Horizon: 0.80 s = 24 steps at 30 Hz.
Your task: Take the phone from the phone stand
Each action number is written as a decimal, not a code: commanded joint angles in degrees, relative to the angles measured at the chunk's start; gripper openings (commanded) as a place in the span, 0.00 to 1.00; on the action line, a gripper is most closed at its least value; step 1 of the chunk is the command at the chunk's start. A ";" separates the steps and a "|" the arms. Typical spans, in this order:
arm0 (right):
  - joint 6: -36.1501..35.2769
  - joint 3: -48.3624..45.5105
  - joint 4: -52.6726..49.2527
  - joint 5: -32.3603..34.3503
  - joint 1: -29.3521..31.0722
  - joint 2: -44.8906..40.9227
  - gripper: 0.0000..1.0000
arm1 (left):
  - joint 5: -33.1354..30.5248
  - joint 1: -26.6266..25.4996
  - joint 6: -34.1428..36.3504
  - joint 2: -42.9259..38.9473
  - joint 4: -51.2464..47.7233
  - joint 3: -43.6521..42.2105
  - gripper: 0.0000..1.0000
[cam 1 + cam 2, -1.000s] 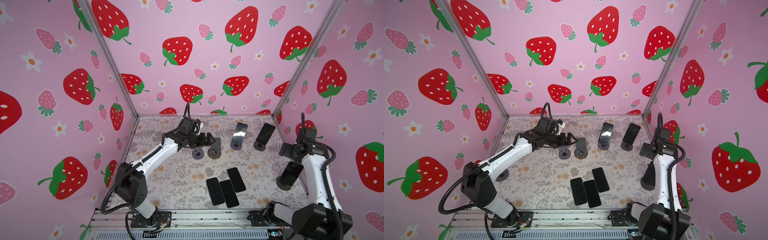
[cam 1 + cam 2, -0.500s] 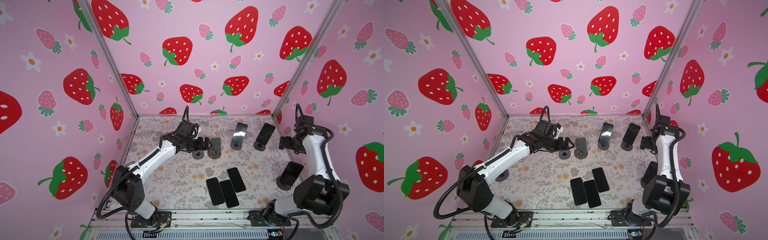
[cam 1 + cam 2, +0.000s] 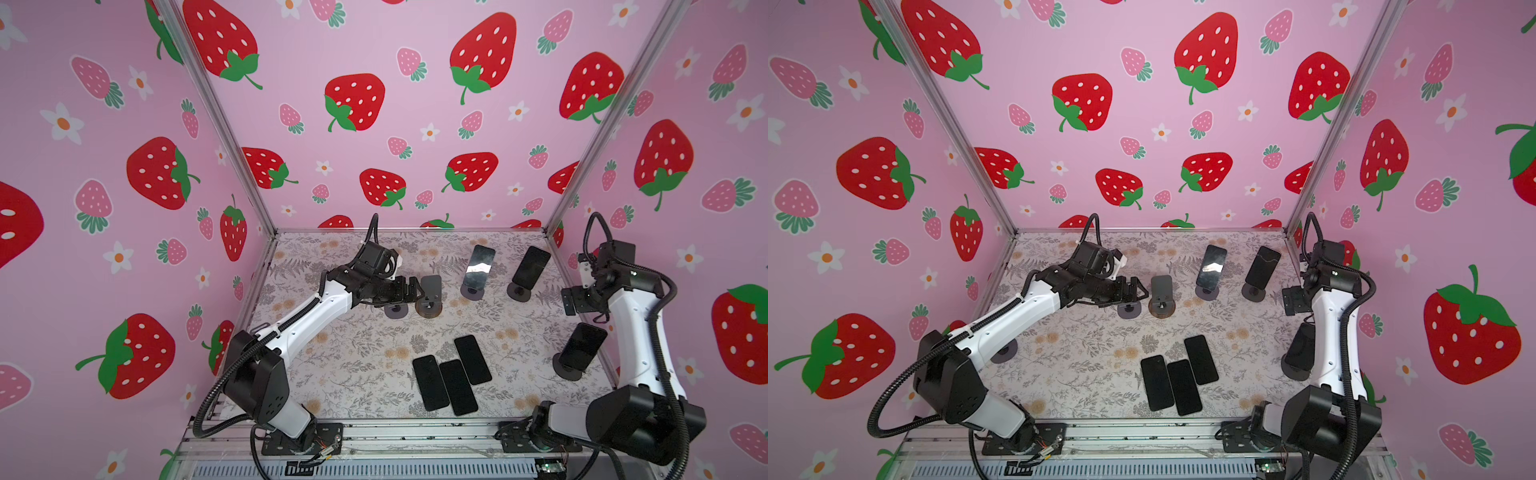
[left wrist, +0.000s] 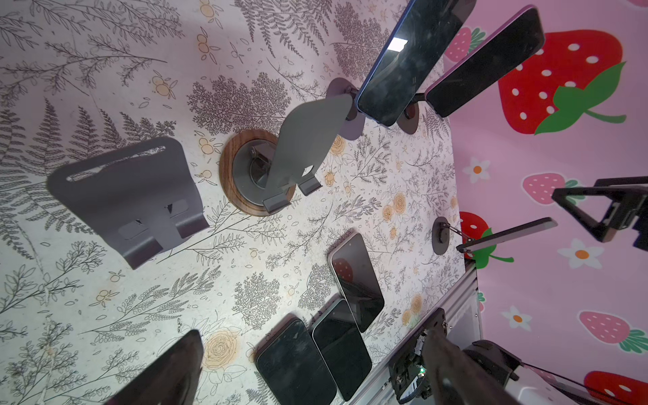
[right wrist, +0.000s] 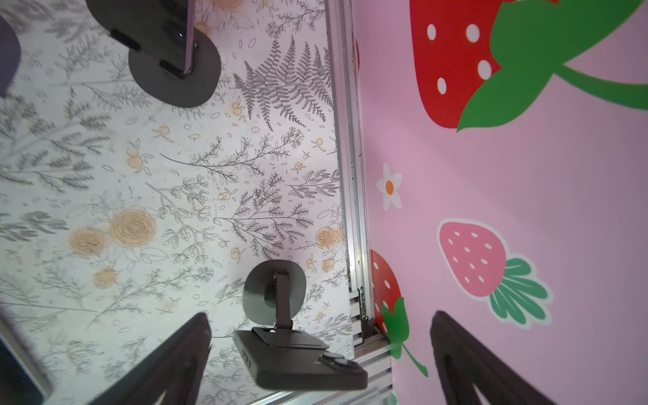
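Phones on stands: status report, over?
Left fingers open beside bare stand. Right fingers open by phone, still on its stand. Nothing blocking.

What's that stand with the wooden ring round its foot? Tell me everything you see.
The wood-ringed stand holds no phone. Its round grey foot, rimmed in wood-look brown, carries a hinged neck and a tilted grey metal-looking backplate with two small lips. It stands on the floral table, beside another empty stand.

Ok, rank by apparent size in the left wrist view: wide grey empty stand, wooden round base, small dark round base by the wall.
1. wide grey empty stand, nearest the camera
2. wooden round base
3. small dark round base
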 commanded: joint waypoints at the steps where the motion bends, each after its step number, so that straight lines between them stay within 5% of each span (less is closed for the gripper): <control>1: -7.93 -6.41 2.20 1.91 -0.19 -5.18 1.00 | -0.63 -0.31 0.92 -1.51 -1.25 1.20 0.99; 10: -5.65 -12.77 6.37 0.52 -1.01 -7.73 1.00 | 0.22 -0.32 1.36 0.13 -3.82 3.19 0.99; 15: 2.78 -13.21 9.37 6.74 -2.78 -8.59 1.00 | 0.25 -0.55 1.20 0.78 -3.90 3.95 0.99; 24: 3.26 -22.01 13.63 6.30 -2.96 -16.15 1.00 | 2.42 -0.75 1.61 2.35 -4.01 3.91 0.99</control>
